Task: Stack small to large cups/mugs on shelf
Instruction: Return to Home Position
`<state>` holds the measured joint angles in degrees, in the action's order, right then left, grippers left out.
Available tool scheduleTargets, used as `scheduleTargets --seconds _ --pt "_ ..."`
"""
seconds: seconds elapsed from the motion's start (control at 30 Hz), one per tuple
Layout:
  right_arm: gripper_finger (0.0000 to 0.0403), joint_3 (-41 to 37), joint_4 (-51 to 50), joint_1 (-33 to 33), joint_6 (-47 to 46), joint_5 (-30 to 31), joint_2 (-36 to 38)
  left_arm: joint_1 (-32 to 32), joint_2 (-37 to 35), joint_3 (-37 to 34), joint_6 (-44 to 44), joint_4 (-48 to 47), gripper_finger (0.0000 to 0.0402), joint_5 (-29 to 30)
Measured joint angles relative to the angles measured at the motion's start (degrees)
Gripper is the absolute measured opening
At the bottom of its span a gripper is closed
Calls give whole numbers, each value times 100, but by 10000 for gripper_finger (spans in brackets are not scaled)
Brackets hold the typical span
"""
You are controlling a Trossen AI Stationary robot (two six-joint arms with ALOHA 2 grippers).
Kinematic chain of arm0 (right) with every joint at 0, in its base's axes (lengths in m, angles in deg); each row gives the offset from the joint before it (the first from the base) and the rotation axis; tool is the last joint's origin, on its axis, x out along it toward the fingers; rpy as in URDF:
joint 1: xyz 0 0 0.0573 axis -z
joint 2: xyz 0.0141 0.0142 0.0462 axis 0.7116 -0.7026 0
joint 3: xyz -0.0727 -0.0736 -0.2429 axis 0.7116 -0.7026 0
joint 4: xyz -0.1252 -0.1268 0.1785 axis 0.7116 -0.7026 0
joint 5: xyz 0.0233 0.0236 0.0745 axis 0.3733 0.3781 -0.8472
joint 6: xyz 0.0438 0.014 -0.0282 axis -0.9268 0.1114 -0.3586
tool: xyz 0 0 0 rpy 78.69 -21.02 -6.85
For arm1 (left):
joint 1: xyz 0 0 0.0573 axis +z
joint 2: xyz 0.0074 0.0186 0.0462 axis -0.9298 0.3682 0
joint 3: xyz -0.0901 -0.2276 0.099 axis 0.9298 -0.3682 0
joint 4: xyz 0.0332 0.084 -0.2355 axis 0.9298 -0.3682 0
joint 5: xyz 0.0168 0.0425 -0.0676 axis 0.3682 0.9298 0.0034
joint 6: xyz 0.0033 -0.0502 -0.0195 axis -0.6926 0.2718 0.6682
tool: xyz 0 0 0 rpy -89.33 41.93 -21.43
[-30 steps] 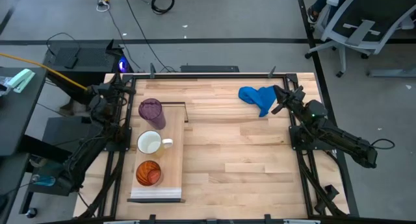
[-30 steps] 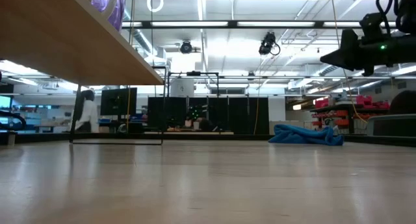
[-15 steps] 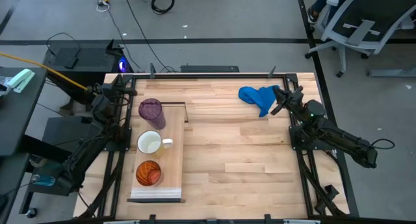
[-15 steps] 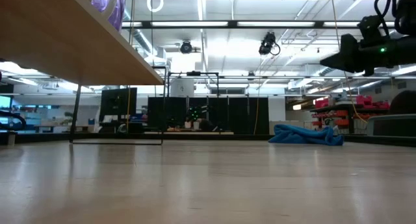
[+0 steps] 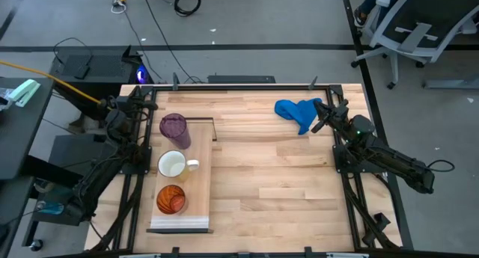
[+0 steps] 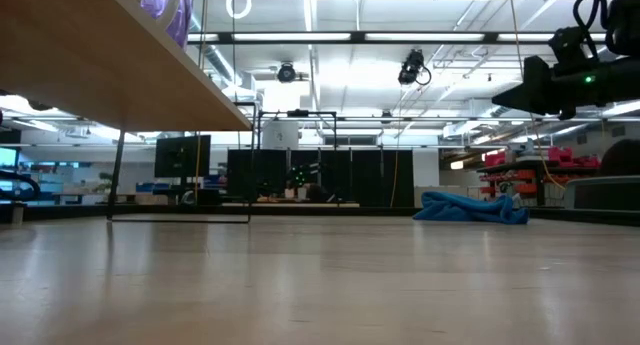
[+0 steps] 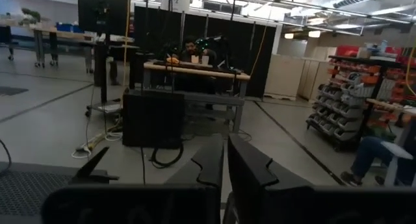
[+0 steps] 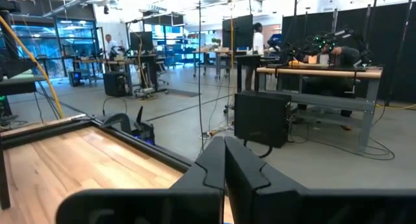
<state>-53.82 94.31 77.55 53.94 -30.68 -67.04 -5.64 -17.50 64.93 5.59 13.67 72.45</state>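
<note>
Cups stand in one row on the shelf (image 5: 200,191), which lies along the table's (image 5: 277,176) left edge and runs from the near edge toward the far one. Nearest, by the shelf's white-edged end, is the orange cup (image 5: 171,199). Behind it, and apart from it, is the white mug (image 5: 173,165), its handle pointing toward the table's middle. Farthest, at the end with the dark frame, is the purple tumbler (image 5: 174,129). All three are upright, mouths up, none touching another, and none has shifted since a second ago.

The left tool (image 7: 225,141) is folded back at the table's left edge near the far left corner, beside the tumbler's end of the shelf. Its fingers are clenched almost together and grasp nothing, and it sits where it did a second ago.

The right tool (image 8: 225,141) hangs above the table near the far right corner, just beside the crumpled blue cloth (image 5: 296,112) that lies by the far edge. Its fingers are clenched together and empty. Against a second ago it has hardly moved.

Far off in the room a person (image 8: 258,36) stands among desks.
</note>
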Motion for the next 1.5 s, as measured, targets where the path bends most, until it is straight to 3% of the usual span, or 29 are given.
scheduleTargets --seconds 1.5 --pt "10 0 4 0 4 0 0 2 0 2 17 -1 34 -2"
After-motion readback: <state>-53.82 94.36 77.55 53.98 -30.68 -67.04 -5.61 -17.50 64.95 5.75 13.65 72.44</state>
